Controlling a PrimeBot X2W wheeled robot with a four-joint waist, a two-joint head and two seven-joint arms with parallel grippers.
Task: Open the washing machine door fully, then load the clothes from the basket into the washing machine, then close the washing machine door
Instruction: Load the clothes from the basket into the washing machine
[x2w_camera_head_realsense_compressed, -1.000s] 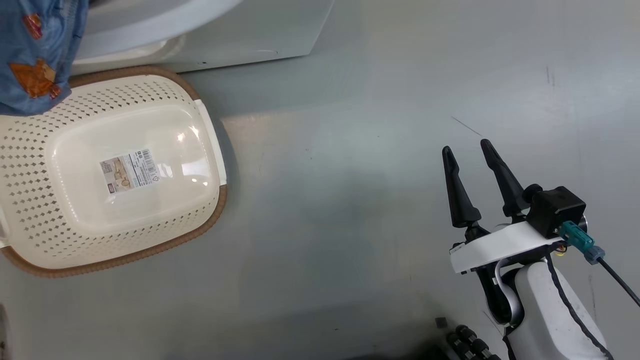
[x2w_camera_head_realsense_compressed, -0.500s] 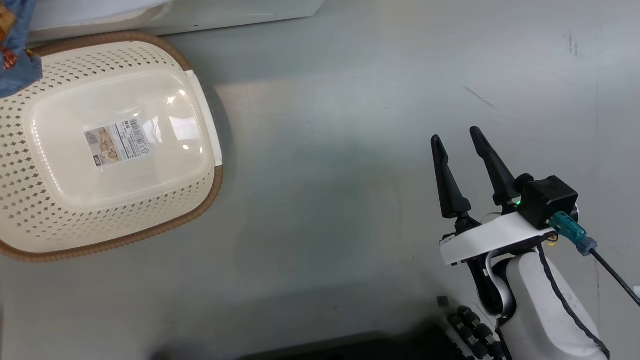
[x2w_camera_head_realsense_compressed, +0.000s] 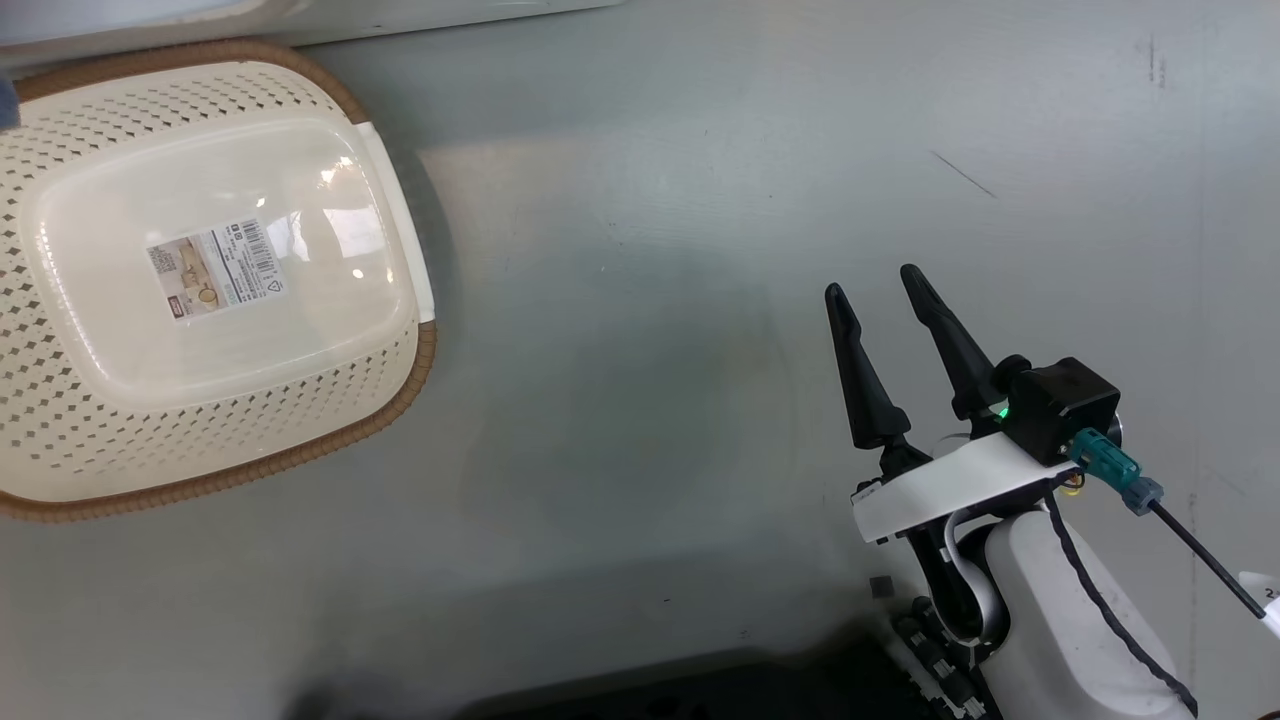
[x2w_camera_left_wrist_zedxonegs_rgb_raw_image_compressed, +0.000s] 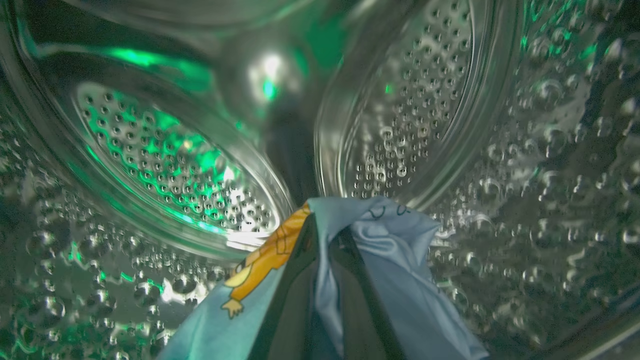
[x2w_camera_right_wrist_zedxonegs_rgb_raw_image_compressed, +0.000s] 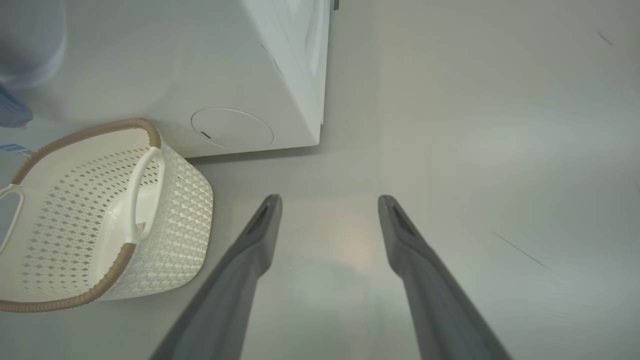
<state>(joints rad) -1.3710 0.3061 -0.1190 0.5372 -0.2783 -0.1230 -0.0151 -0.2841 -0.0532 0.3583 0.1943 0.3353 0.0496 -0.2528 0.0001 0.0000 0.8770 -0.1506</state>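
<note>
In the left wrist view my left gripper (x2w_camera_left_wrist_zedxonegs_rgb_raw_image_compressed: 325, 232) is inside the steel drum (x2w_camera_left_wrist_zedxonegs_rgb_raw_image_compressed: 405, 120) of the washing machine, shut on the clothes (x2w_camera_left_wrist_zedxonegs_rgb_raw_image_compressed: 400, 240), a light blue garment with an orange figure that drapes over both fingers. The basket (x2w_camera_head_realsense_compressed: 200, 450) stands on the floor at the head view's left with a label on its bare bottom. The washing machine's (x2w_camera_head_realsense_compressed: 450, 12) white base runs along the top edge. My right gripper (x2w_camera_head_realsense_compressed: 872, 282) hovers open over bare floor, well right of the basket. In the right wrist view the basket (x2w_camera_right_wrist_zedxonegs_rgb_raw_image_compressed: 185, 210) stands before the washing machine (x2w_camera_right_wrist_zedxonegs_rgb_raw_image_compressed: 240, 60). The washing machine door is partly in view.
Grey floor (x2w_camera_head_realsense_compressed: 640, 300) spreads between the basket and my right arm. The round hatch (x2w_camera_right_wrist_zedxonegs_rgb_raw_image_compressed: 232, 127) sits low on the machine's front, just behind the basket. A dark part of my own base (x2w_camera_head_realsense_compressed: 700, 690) lines the head view's bottom edge.
The head camera has shifted, so the basket sits higher and further left in its picture. The blue garment at the upper left has nearly passed out of that picture. My right gripper stays open.
</note>
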